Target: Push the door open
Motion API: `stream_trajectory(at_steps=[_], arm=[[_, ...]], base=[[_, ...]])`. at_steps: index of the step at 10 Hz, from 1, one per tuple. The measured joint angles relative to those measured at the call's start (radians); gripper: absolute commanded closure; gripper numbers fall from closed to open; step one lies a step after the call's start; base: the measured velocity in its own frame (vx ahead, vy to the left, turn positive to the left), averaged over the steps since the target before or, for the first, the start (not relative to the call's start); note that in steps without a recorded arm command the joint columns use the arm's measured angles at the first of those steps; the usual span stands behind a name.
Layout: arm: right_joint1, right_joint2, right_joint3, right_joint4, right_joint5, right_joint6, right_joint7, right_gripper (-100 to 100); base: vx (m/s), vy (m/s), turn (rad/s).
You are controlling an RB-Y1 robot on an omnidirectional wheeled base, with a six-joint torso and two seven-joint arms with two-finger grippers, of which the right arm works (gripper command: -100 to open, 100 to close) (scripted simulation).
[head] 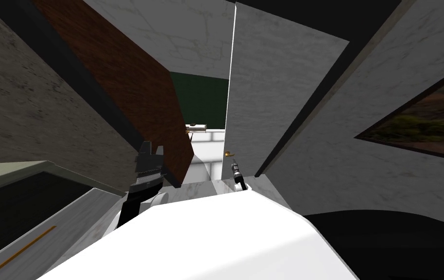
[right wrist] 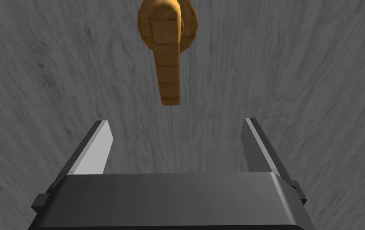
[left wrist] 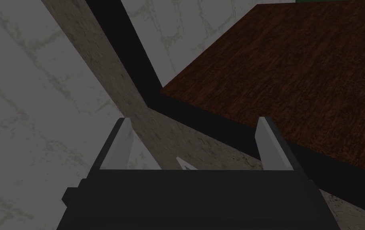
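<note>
The grey door (head: 274, 97) stands straight ahead and slightly ajar, with a narrow gap along its left edge. A golden lever handle (head: 228, 154) sits low near that edge. My right gripper (head: 234, 163) reaches toward the door just below the handle. Seen from the right wrist, the handle (right wrist: 169, 52) hangs on the grey door face (right wrist: 297, 80) a little beyond the open, empty right gripper (right wrist: 175, 121), apart from both fingers. My left gripper (head: 149, 158) is raised beside a brown wooden panel (head: 133, 92). In its wrist view the left gripper (left wrist: 193, 119) is open and empty, facing the brown panel (left wrist: 297, 80).
A dark frame (left wrist: 137, 68) edges the brown panel. Through the gap I see a green wall (head: 201, 97) and a white shelf (head: 196, 128). A framed picture (head: 425, 121) hangs on the right wall. A low ledge (head: 12, 170) lies at my left.
</note>
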Motion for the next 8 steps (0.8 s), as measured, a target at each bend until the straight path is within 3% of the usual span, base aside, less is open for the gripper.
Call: stream_trajectory(at_steps=[6, 7, 8], arm=[[-0.006, 0.002, -0.013, 0.009, -0.005, 0.000, 0.004, -100], [-0.007, 0.002, -0.013, 0.009, -0.005, 0.000, 0.004, 100], [-0.007, 0.002, -0.013, 0.009, -0.005, 0.000, 0.004, 100]], base=[[0.180, -0.007, 0.023], [-0.012, 0.002, -0.006], [-0.029, -0.002, -0.004]])
